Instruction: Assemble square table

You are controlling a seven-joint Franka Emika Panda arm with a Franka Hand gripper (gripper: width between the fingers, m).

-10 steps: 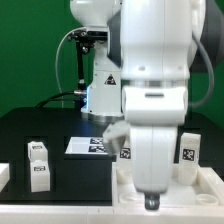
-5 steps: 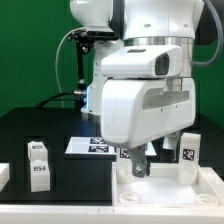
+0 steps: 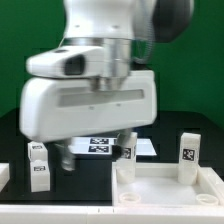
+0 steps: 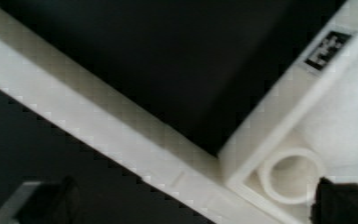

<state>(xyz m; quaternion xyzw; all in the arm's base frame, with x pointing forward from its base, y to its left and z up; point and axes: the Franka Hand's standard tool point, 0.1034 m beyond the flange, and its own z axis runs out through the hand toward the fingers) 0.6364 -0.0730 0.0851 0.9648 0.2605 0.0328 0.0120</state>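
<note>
The square table's white top (image 3: pixel 170 192) lies at the front of the exterior view's right, tray-like, with a raised rim. Two tagged white legs (image 3: pixel 188 152) (image 3: pixel 127 152) stand at its far side. Two more loose legs (image 3: pixel 38 166) lie at the exterior view's left. My gripper (image 3: pixel 90 152) hangs open just left of the top's near corner and holds nothing. In the wrist view the top's rim (image 4: pixel 123 125) runs diagonally between my dark fingers (image 4: pixel 44 201), with a round corner socket (image 4: pixel 293 176) and a tag on the rim's outer side beyond.
The marker board (image 3: pixel 100 146) lies flat on the black table behind my gripper. A white piece (image 3: pixel 3 176) shows at the left edge of the exterior view. The robot's base and a green backdrop fill the rear.
My arm has swung from over the table top toward the exterior view's left. The jaws have spread wider and hold nothing.
</note>
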